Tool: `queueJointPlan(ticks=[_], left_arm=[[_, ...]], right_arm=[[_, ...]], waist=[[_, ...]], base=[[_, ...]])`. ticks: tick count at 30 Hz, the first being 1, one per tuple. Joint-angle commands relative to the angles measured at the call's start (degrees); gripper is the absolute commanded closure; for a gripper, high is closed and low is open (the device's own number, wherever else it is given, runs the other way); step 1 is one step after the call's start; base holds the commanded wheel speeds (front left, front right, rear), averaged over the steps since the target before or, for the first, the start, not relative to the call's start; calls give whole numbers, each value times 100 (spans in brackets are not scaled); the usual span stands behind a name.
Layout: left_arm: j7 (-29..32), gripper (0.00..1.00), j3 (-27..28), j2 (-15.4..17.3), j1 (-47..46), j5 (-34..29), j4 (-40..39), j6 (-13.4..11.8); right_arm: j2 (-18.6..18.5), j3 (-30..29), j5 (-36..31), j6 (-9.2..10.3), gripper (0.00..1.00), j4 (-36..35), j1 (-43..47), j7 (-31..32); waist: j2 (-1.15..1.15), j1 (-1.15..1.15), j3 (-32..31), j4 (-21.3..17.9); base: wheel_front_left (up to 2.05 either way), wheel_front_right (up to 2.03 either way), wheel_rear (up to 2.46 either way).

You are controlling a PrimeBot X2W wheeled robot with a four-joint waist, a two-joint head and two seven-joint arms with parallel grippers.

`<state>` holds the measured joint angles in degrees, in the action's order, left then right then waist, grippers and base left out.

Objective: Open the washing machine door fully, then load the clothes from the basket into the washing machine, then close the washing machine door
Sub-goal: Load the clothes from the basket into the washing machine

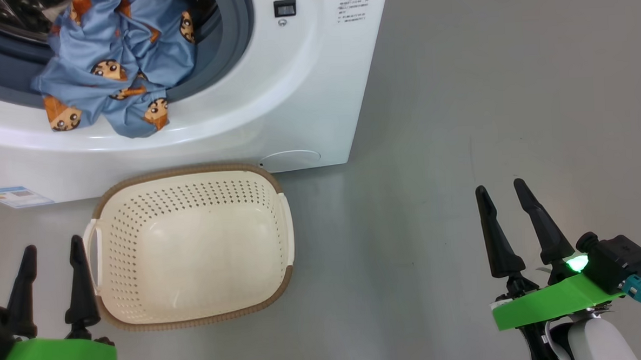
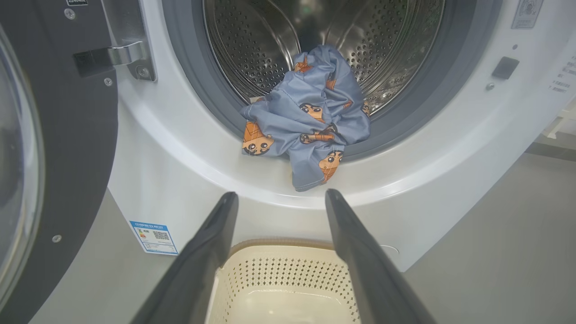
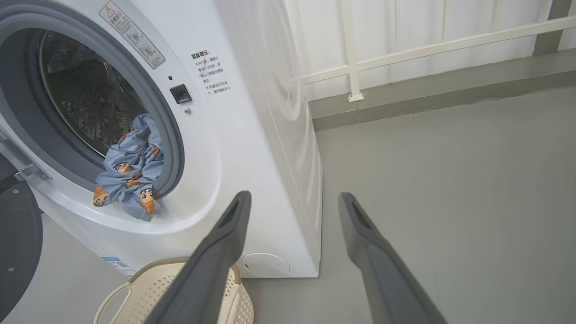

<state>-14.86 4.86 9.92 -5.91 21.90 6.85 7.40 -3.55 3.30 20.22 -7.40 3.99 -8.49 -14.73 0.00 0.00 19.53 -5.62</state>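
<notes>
Upper left, light blue cartoon-printed clothes [image 1: 115, 64] are hanging out of the big white washing machine [image 1: 295, 94]. The cream perforated plastic basket [image 1: 190, 170] is sitting just below. The left pincer [image 1: 53, 246] and right pincer [image 1: 498, 186] are hovering spread wide, gripping nothing.

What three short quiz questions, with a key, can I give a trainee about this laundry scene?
1. True or false: the basket is empty.
2. Choose one: the clothes are A) in the basket; B) hanging half out over the gasket; C) in a tool's grip.
3. Fill in: the left tool and the right tool both stand ____, holding nothing.
Key: 1 true; 2 B; 3 open.
</notes>
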Motion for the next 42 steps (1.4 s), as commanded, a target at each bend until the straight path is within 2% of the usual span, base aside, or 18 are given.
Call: queueJointPlan(ticks=[1,12,30,42], left_arm=[[-14,0,168,142,-140,-39,-94,9],[-14,0,-65,381,-1160,229,428,9],[-14,0,-894,1208,-2984,428,2135,9],[-14,0,-1387,1723,-3844,368,2849,9]], right_arm=[[-8,113,-56,-9,0,-163,62,-27],[30,128,-82,-9,0,-226,-101,-27],[66,381,190,-9,0,-286,-454,-27],[67,649,329,-9,0,-314,-599,-27]], waist=[[0,0,25,15],[0,0,336,-37],[0,0,1029,-469],[0,0,1292,-779]], base=[[0,0,0],[0,0,0],[0,0,0],[0,0,0]])
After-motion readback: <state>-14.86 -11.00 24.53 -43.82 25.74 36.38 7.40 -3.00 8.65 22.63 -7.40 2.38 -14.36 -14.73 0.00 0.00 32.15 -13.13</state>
